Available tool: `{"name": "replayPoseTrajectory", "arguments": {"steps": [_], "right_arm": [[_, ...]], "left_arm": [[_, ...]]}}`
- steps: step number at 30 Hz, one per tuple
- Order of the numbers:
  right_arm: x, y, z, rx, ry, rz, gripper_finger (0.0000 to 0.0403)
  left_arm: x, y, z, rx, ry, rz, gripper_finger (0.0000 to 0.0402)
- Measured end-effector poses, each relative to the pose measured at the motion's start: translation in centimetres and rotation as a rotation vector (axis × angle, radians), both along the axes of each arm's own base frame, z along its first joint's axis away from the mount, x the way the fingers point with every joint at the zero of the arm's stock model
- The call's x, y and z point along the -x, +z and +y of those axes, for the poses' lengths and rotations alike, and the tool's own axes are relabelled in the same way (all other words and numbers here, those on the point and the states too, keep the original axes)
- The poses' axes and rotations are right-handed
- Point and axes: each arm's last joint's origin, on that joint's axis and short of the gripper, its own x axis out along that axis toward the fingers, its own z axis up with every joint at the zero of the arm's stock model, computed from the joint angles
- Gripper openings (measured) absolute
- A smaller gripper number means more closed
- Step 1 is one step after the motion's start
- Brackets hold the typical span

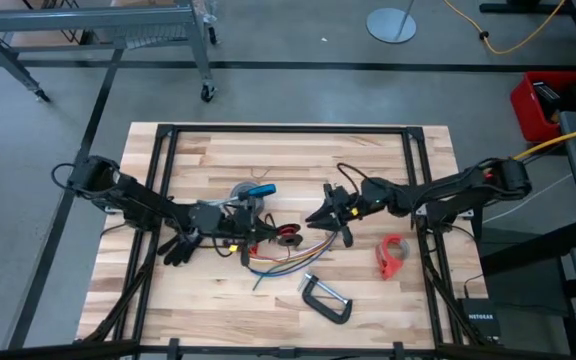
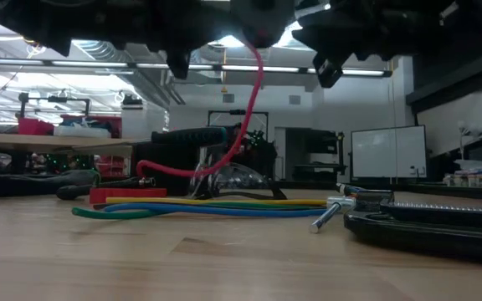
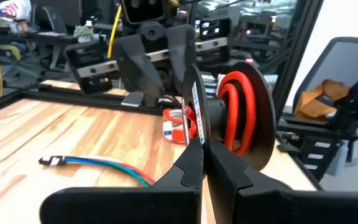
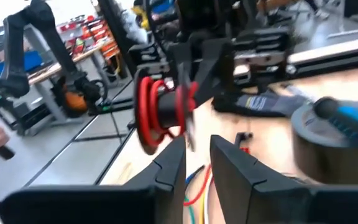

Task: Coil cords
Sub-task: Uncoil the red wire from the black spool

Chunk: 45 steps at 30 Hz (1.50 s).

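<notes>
Two dark arms reach in over the wooden table (image 1: 198,300), one from the left edge and one from the right, each with one gripper: the left gripper (image 1: 256,236) and the right gripper (image 1: 320,215). One red cord spool (image 3: 244,115) is in view. One bundle of coloured strands (image 1: 286,260) lies near the table's middle. There is one grey tape roll (image 1: 245,193), one blue-handled tool (image 1: 260,188), one black C-clamp (image 1: 328,299), one red tape dispenser and one black glove (image 1: 178,247).
</notes>
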Motion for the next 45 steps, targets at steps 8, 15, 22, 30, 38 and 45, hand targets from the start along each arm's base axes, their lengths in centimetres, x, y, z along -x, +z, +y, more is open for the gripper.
{"name": "replayPoseTrajectory", "arguments": {"steps": [8, 15, 22, 30, 38, 45], "right_arm": [[-1.8, -0.6, 0.2, 0.003, 0.074, 0.032, 0.0076], [-2.5, 0.0, 0.5, 0.003, 0.164, 0.007, 0.0076], [-2.4, 0.0, 0.7, -0.009, 0.252, 0.012, 0.0076], [-2.5, 0.0, 0.9, 0.004, 0.167, 0.013, 0.0076], [-2.5, -0.2, 0.9, 0.015, 0.137, 0.030, 0.0076], [-2.2, -1.1, 1.2, -0.033, 0.242, 0.143, 0.0076]], "left_arm": [[-0.1, -0.5, -0.2, -0.031, -0.040, 0.022, 0.0000], [-0.1, -0.6, -0.2, -0.033, -0.040, 0.032, 0.0000], [-0.1, -0.5, -0.2, -0.033, -0.037, 0.029, 0.0000], [-0.1, -0.3, -0.2, -0.027, -0.038, 0.009, 0.0000], [-0.1, -0.3, -0.2, -0.022, -0.036, 0.008, 0.0000], [-0.1, -0.5, -0.3, -0.005, -0.044, 0.022, 0.0000]]}}
